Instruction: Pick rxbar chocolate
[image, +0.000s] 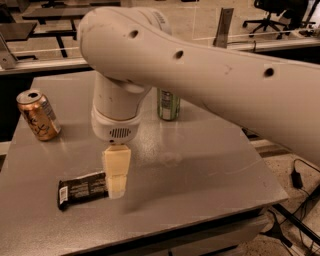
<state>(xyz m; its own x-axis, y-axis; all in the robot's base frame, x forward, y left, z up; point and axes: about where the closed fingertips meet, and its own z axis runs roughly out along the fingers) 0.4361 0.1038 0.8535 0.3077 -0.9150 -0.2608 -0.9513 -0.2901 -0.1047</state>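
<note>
The rxbar chocolate lies flat on the grey table at the front left, a black wrapper with small white print and a white patch at its left end. My gripper hangs from the big white arm, cream-coloured fingers pointing down, right at the bar's right end and overlapping it in the view. I cannot tell whether it touches the bar.
An orange-gold can stands tilted at the table's left edge. A green can stands at the back, partly behind the arm. The table's front edge runs close below the bar. Desks and a chair stand beyond.
</note>
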